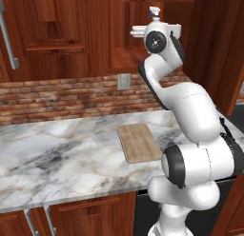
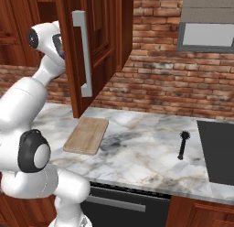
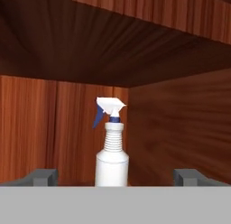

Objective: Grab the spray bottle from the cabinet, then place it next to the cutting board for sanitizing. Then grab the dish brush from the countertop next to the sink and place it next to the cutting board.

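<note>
Fingers (image 3: 44, 177) spread wide, the gripper (image 3: 115, 178) faces the spray bottle (image 3: 112, 146) deep in the cabinet (image 3: 171, 128) — an off-centre advance could topple it against the rear wall.

The bottle (image 3: 112, 151) stands upright inside the cabinet (image 3: 54, 128), in front of its back wall and nearer its right side wall. Its blue trigger points left. The gripper (image 3: 115, 177) is spread wide, one fingertip (image 3: 43, 177) on each side of the bottle, neither touching it.
</note>
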Robot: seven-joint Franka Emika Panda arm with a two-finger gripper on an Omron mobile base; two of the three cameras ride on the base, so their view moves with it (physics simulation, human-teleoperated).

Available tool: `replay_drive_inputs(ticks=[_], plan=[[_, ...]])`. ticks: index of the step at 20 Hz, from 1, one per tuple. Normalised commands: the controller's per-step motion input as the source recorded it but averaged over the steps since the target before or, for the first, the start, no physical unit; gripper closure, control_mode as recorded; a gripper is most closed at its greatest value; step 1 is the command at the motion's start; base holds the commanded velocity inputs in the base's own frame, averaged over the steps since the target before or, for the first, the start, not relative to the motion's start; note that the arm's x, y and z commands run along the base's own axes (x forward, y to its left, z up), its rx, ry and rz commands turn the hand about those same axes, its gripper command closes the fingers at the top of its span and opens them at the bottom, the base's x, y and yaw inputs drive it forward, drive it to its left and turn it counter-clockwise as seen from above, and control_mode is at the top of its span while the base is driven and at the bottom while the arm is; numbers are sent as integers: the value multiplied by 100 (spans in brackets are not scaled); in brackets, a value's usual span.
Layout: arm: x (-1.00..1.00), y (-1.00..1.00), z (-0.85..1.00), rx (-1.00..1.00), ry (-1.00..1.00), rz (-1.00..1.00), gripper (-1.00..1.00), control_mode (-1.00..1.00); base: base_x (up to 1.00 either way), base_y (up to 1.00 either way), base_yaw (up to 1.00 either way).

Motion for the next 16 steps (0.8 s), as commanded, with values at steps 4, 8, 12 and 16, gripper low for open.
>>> replay_drive_inputs(ticks=[4,8,12,16], plan=[[42,-4,0,0,0,0,-100,-100,0,0,0],[48,0,0,0,0,0,-100,-100,0,0,0],[51,0,0,0,0,0,-100,-100,0,0,0],[46,0,0,0,0,0,-100,-100,0,0,0]])
